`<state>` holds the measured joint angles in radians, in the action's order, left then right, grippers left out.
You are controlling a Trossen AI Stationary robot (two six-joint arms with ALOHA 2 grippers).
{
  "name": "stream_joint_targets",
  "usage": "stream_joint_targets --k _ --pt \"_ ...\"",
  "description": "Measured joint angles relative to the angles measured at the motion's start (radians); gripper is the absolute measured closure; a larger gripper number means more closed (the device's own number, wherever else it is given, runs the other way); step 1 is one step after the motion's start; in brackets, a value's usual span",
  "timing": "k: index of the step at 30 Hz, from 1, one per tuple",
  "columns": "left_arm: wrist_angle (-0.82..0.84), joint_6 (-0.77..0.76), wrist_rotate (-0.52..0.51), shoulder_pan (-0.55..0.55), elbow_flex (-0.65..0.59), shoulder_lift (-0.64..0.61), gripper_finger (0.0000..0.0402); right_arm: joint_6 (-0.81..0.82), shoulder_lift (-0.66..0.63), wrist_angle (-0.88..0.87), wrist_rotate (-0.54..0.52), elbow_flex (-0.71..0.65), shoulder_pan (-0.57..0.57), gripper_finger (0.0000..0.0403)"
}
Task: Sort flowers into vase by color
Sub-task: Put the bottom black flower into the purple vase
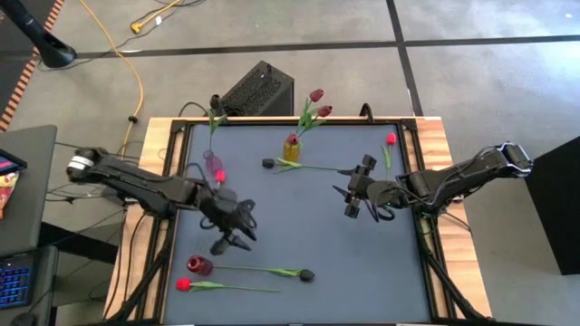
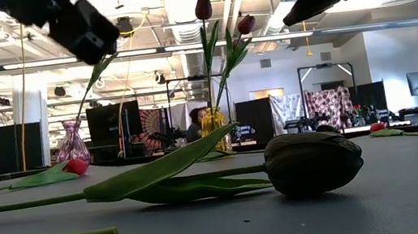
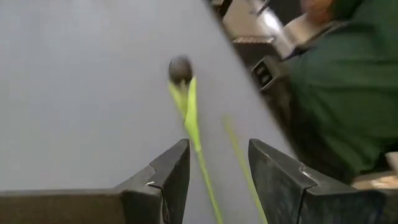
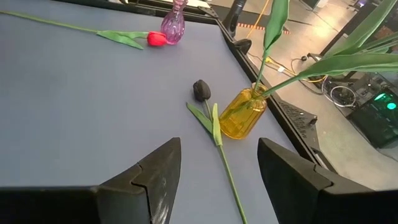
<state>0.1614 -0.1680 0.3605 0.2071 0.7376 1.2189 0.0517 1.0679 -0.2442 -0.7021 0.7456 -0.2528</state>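
Grey desk (image 1: 299, 217) carries three vases. Nearest lies the red vase (image 1: 198, 265) beside two flowers; midway, both end effectors, left (image 1: 237, 237) and right (image 1: 355, 192), hover spread apart; beyond, yellow vase (image 1: 292, 148) holds two maroon tulips (image 1: 316, 95), pink vase (image 1: 213, 165) one.

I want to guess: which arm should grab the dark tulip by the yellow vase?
Right. The right gripper, open, faces the dark tulip; the left gripper sits farther away, over another flower.

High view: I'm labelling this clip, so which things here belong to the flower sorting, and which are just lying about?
Job: yellow glass vase holding maroon tulips; pink glass vase; red glass vase; loose red tulip; loose near-black tulip.
Lying about: black ribbed box; yellow cable.
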Motion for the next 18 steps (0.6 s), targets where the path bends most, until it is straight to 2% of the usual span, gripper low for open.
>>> stream_joint_targets --k 8,14,18 --pt "0.004 -0.012 -0.220 0.133 0.043 0.192 0.0250 0.000 0.000 0.018 0.000 0.000 0.000 0.0163" --pt "0.004 -0.011 -0.272 0.194 0.103 0.326 0.0250 0.001 0.000 0.023 0.000 0.000 0.000 0.0163" --pt "0.004 -0.031 -0.272 0.209 0.128 0.392 0.0250 0.001 0.000 0.025 0.003 0.000 0.000 0.0163"
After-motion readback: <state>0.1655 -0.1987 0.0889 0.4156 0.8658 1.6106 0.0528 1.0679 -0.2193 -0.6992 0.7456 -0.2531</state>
